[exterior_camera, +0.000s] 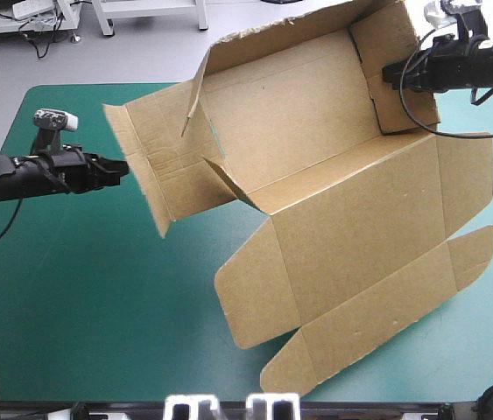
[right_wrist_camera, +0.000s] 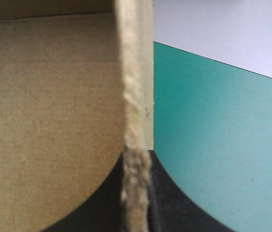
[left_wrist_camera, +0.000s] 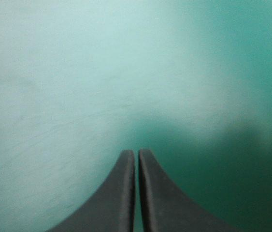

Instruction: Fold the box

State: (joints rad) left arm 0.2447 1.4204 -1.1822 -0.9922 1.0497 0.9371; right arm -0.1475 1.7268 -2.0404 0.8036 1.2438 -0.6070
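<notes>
The brown box (exterior_camera: 334, 201) lies partly formed across the middle and right of the table, with its far and right walls raised and its lid panel flat toward the near edge. My right gripper (exterior_camera: 389, 73) is shut on the box at the top of its right end wall. In the right wrist view the wall's rough edge (right_wrist_camera: 136, 121) runs between the fingers of the right gripper (right_wrist_camera: 138, 166). My left gripper (exterior_camera: 122, 171) hovers just left of the box's left flap (exterior_camera: 145, 162), shut and holding nothing. The left wrist view shows the left gripper (left_wrist_camera: 136, 153) over bare teal-green cover.
The teal-green table (exterior_camera: 88, 289) shows bare cover at the near left. A long tuck flap (exterior_camera: 386, 306) of the box reaches close to the near edge. The table's far edge (right_wrist_camera: 222, 63) shows beyond the right gripper.
</notes>
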